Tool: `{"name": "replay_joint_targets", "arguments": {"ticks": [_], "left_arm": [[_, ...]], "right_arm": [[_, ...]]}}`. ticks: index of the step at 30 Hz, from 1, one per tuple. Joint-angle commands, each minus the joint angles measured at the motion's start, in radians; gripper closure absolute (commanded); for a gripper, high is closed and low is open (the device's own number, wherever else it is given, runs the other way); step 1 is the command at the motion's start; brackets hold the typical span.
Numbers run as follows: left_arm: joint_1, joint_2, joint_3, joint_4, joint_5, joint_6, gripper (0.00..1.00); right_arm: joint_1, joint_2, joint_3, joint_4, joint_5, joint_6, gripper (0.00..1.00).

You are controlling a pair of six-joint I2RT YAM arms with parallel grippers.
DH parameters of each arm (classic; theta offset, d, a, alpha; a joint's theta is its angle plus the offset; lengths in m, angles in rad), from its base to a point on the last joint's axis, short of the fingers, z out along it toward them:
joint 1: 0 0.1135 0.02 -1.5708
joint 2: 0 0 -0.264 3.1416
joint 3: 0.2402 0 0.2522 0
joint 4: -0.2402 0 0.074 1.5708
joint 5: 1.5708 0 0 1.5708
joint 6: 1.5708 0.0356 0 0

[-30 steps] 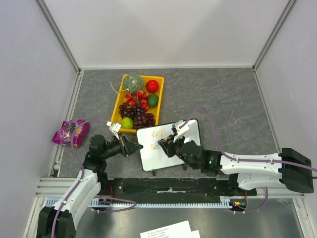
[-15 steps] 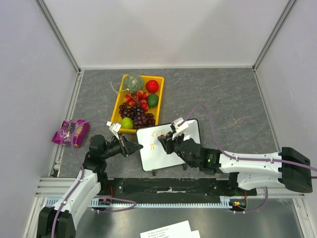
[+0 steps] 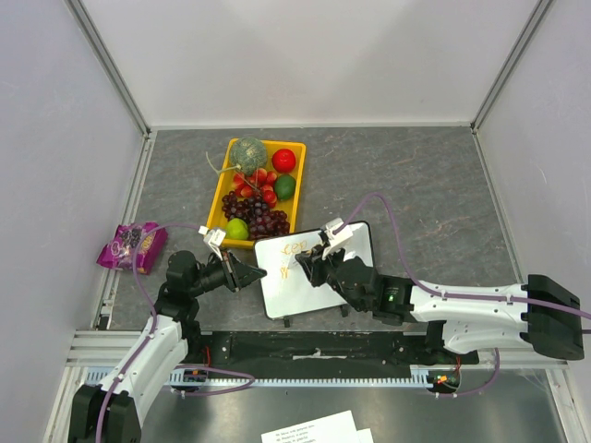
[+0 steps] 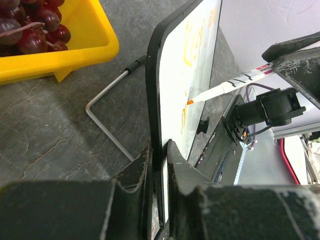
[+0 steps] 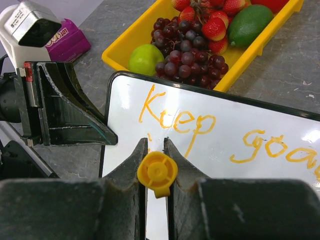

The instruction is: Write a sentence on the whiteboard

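Grey stone-patterned table (image 3: 425, 185) fills my top view, boxed in by plain white walls. The whiteboard (image 3: 277, 293) stands propped at a tilt near the front edge, just beside the near end of the yellow tray (image 4: 75, 55), between my two arms.

My left gripper (image 4: 159, 147) is pinched tight on the board's left edge, one finger on each face of the dark frame. From that wrist I can also see the board's bent wire leg (image 4: 105, 122) resting on the table behind it.

My right gripper (image 5: 156, 145) is closed on the marker (image 5: 157, 173), its yellow end cap sitting between the fingers. The left wrist view shows the orange tip against the white face, just under the top line on the left side.

The sentence (image 5: 180, 120) so far reads "Keep goa" in orange along the top line, the rest running out of the right wrist view. A few orange strokes sit under it by the tip, too foreshortened for me to read.

Dark grapes (image 5: 185, 60), a lime (image 5: 146, 59) and strawberries (image 5: 215, 27) lie in the tray. A purple snack packet (image 3: 132, 245) lies well off to the left.
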Motion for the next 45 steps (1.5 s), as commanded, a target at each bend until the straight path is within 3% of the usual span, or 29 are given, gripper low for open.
{"name": "replay_joint_targets", "arguments": {"ticks": [1,13,27,45], "left_arm": [[0.003,-0.007,0.000,0.021,-0.022,0.034,0.98],[0.001,-0.009,0.000,0.021,-0.024,0.032,0.98],[-0.002,-0.007,0.000,0.023,-0.022,0.034,0.98],[0.001,-0.006,-0.002,0.023,-0.022,0.032,0.98]], "right_arm": [[-0.010,-0.017,-0.023,-0.045,0.001,0.017,1.00],[-0.009,-0.045,-0.080,-0.046,-0.026,0.049,1.00],[-0.013,-0.160,-0.006,-0.078,-0.028,0.029,1.00],[-0.093,-0.206,-0.041,-0.147,-0.019,0.038,1.00]]}}
